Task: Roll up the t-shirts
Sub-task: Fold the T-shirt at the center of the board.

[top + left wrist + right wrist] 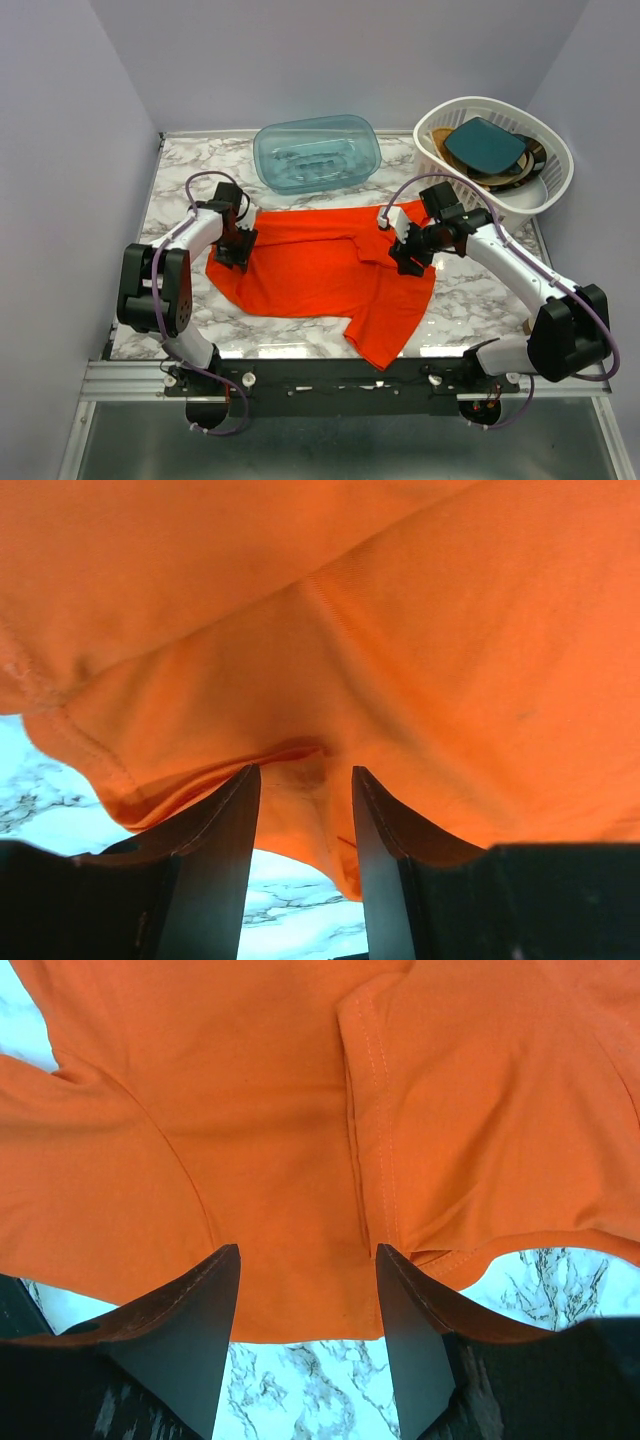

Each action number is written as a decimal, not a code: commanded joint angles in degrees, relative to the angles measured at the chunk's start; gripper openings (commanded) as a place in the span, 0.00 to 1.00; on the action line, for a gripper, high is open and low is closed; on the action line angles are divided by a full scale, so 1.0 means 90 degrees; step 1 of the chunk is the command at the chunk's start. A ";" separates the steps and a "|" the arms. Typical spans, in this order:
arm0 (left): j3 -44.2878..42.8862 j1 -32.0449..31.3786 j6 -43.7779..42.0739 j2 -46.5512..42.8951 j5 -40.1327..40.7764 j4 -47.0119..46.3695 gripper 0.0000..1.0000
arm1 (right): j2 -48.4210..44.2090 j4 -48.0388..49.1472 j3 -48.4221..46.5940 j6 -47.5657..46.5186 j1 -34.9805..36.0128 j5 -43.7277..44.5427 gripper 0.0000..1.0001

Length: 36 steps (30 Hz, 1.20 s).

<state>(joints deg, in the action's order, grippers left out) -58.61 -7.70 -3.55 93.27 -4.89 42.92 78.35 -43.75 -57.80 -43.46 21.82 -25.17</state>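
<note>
Left claw and right claw stand spread, t-shirt fabric below their jaws.

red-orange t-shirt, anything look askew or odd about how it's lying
Yes. The red-orange thin fabric t-shirt lies crooked and wrinkled on the marble table, not spread square: one flap trails toward the near edge, and a fold bunches at the left pincer.

The t-shirt is a plain bright red-orange. The surface is white with grey marble veining. The tub is translucent teal, the basket white.
</note>
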 commanded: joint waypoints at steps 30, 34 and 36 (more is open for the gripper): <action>-0.0109 -0.0101 -0.0454 -0.1105 0.1274 0.1100 0.00 | -0.1222 0.0154 0.1040 -0.2249 0.1568 -0.0084 0.66; -0.0148 -0.0111 -0.0679 -0.1291 0.1587 0.1442 0.00 | -0.1847 -0.0168 0.1607 -0.3496 0.1842 -0.0308 0.67; -0.0119 -0.0120 -0.0758 -0.1389 0.1627 0.1472 0.00 | -0.2093 -0.0383 0.1929 -0.3890 0.1979 -0.0454 0.67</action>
<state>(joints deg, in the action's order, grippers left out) -58.61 -8.71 -7.79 83.42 5.56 52.51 64.38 -43.46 -45.10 -65.41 37.82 -25.85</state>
